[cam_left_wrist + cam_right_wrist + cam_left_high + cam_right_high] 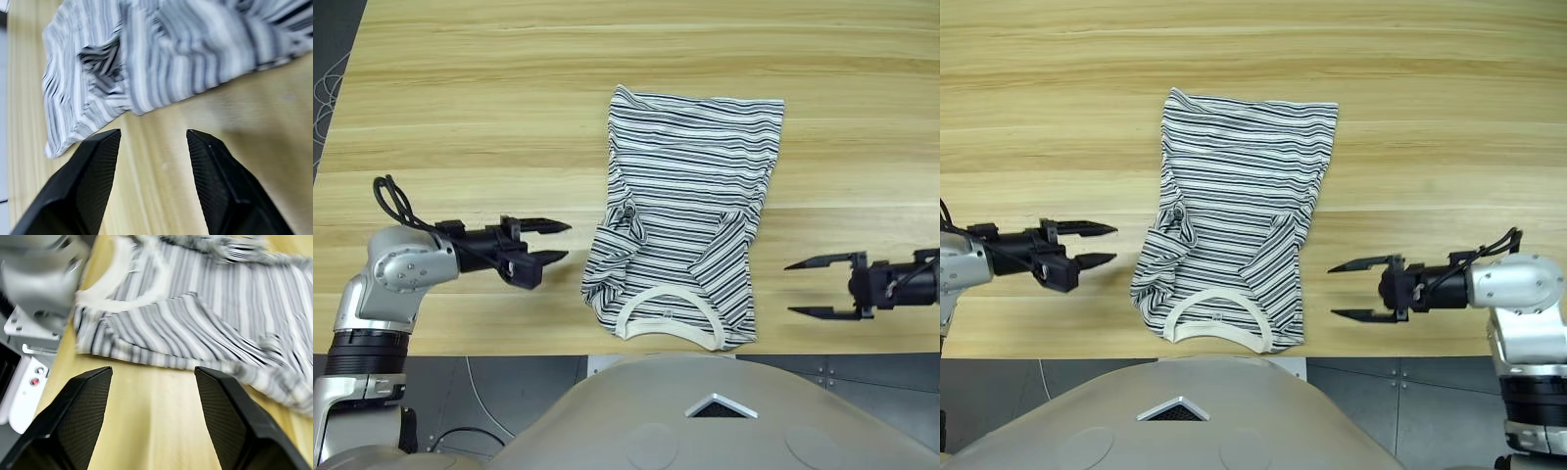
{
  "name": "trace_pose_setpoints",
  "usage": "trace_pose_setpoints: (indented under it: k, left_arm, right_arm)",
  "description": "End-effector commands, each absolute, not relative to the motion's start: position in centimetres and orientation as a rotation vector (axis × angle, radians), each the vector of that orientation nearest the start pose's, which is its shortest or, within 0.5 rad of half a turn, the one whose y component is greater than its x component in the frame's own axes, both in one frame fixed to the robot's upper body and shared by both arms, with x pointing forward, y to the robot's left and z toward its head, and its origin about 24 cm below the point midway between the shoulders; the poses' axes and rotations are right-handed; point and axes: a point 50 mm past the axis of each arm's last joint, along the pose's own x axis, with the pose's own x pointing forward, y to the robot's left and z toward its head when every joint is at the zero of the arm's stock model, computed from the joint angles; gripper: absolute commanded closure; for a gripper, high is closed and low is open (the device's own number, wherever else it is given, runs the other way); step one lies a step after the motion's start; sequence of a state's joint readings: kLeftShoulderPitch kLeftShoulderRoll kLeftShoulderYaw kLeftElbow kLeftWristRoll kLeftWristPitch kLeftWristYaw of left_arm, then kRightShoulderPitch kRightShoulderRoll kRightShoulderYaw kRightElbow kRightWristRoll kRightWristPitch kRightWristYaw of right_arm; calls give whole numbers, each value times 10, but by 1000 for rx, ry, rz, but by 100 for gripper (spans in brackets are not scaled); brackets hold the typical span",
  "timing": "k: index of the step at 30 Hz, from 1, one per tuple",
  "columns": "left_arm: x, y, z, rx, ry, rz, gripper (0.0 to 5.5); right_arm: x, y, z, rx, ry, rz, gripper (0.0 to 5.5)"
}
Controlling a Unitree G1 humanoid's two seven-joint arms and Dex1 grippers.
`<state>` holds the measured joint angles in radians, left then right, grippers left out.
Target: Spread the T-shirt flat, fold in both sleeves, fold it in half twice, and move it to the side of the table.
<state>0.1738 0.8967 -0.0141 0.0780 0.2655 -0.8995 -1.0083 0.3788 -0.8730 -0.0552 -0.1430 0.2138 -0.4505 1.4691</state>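
Observation:
A black-and-white striped T-shirt (690,206) with a cream collar (668,315) lies on the wooden table (460,117), collar toward the near edge. Both sleeves are folded in over the body. My left gripper (558,243) is open just to the left of the shirt's near left edge, apart from it. On the other side my right gripper (1347,290) is open, a short way off the shirt's near right edge. In the left wrist view the shirt (161,54) lies beyond the open fingertips (100,161). The right wrist view has the collar (117,289) ahead of my fingers (88,396).
Bare wood stretches wide to the left, right and far side of the shirt. The table's near edge (509,354) runs just below the collar. A dark floor strip (333,59) lies past the table's left edge.

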Motion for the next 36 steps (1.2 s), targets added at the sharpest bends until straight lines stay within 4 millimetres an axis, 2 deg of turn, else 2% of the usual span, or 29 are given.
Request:
trace_pose_setpoints:
  k: [1, 7, 14, 21, 36]
  left_arm:
    - [154, 267, 50, 1429, 89, -1603, 300]
    - [138, 253, 26, 1374, -48, -1741, 300]
    - [138, 230, 21, 1275, -263, -1723, 300]
    - [137, 222, 21, 1226, -322, -1713, 300]
    - [143, 204, 19, 1173, -394, -1689, 300]
  right_arm:
    - [118, -237, 48, -911, 135, 1705, 242]
    - [127, -235, 24, -1122, -53, 1726, 242]
    - [128, -225, 13, -1106, -200, 1721, 242]
    - [121, -214, 14, -1051, -241, 1779, 242]
    - [137, -187, 25, -1062, -313, 1765, 242]
